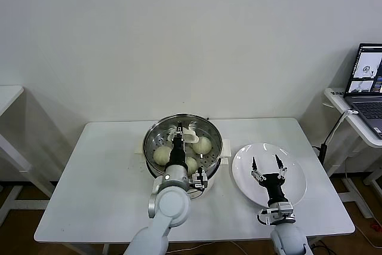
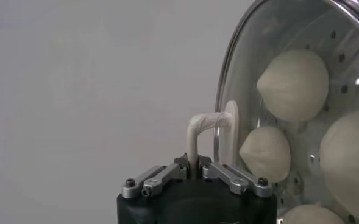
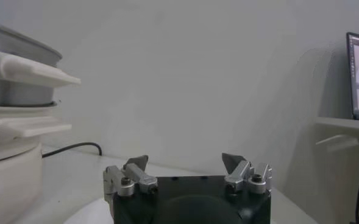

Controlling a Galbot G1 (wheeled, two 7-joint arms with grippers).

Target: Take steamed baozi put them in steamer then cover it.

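The steamer (image 1: 150, 140) stands mid-table on its white pot base (image 3: 2, 176). Several cream-white baozi (image 1: 202, 145) lie inside it, and they also show in the left wrist view (image 2: 295, 82). The clear glass cover (image 2: 229, 79) lies over the steamer, and the buns show through the glass. My left gripper (image 1: 179, 130) is over the steamer's middle, shut on the cover's cream-white handle (image 2: 206, 122). My right gripper (image 1: 267, 166) is open and empty, held over the white plate (image 1: 296, 178) to the steamer's right.
The white plate has nothing on it. A laptop (image 1: 369, 82) sits on a side table at the far right, with a cable hanging by the table's right edge. Bare table lies left of the steamer and along the front edge.
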